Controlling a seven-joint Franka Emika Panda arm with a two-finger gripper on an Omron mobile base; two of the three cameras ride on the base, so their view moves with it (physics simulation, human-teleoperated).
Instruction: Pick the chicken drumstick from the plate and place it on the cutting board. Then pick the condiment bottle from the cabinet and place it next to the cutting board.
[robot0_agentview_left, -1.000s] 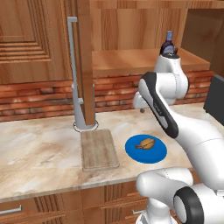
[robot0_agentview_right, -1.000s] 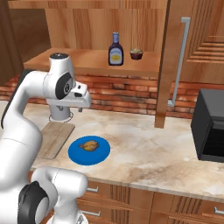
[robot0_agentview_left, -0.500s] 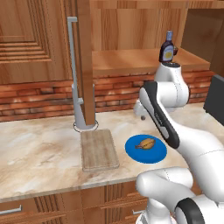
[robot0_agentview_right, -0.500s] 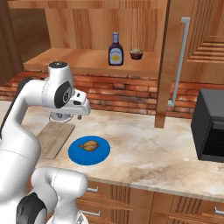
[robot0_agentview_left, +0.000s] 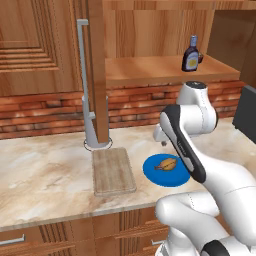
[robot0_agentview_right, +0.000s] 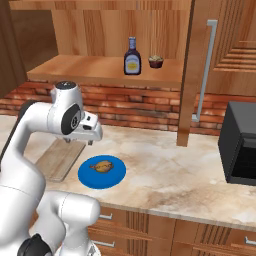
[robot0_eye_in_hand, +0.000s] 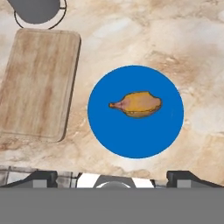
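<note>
On the marble counter (robot0_eye_in_hand: 192, 39), the cutting board (robot0_eye_in_hand: 37, 83) lies bare toward the left, the blue plate (robot0_eye_in_hand: 131, 140) just beside it carrying the chicken drumstick (robot0_eye_in_hand: 138, 104), bone end toward the board. My gripper (robot0_eye_in_hand: 111, 177) hovers above, jaws spread wide, holding nothing. The drumstick looks light, firm, perhaps greasy; I judge its plump middle the surest hold. My fingertips are in view near the frame's bottom edge.
</note>
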